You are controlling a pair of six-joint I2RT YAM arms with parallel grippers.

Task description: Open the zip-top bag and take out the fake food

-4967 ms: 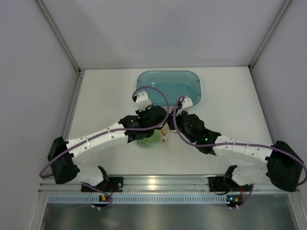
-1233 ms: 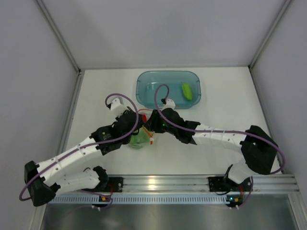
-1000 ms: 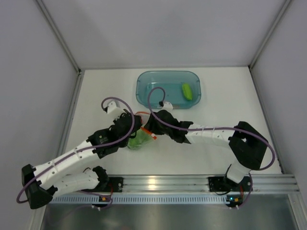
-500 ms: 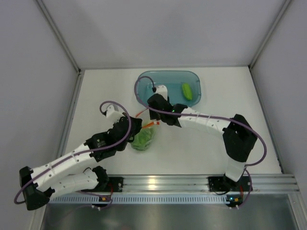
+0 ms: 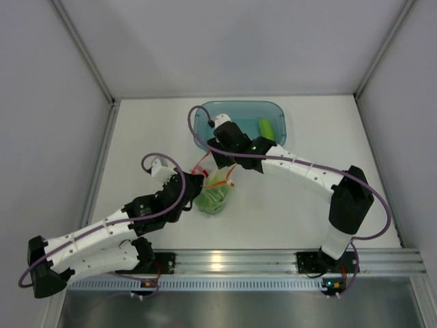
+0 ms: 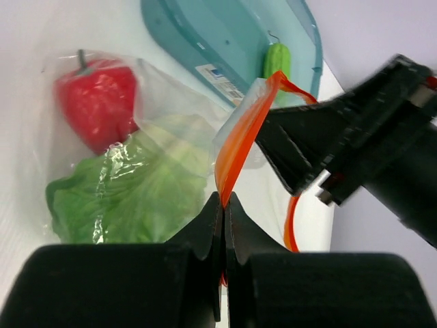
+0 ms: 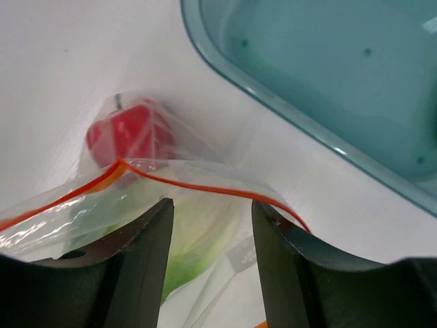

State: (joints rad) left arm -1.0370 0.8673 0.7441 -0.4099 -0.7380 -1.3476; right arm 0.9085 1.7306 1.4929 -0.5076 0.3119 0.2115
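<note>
The zip-top bag (image 5: pixel 216 193) lies on the white worktop (image 5: pixel 150 130), on the near side of the teal bin (image 5: pixel 239 117) and between the two hands, with its mouth partly parted. The left hand (image 6: pixel 224 199) is pressed together on the orange zip strip (image 6: pixel 239 140) and lifts one lip. The right hand (image 7: pixel 212 205) is spread, with another stretch of the lip running across the gap between its fingers. The cucumber (image 5: pixel 265 129) lies in the bin — the red pepper (image 6: pixel 95 99) and the cabbage (image 6: pixel 130 195) sit inside the film.

Best now, I judge, is to hold the left pinch firm and raised, close the right on the lip before it, and draw the two apart gently — the film looks slippery and could slide free.

The worktop is smooth and matte. Plain pale walls (image 5: pixel 239 48) close it in on three sides, and a metal rail (image 5: pixel 232 260) runs along the near edge.
</note>
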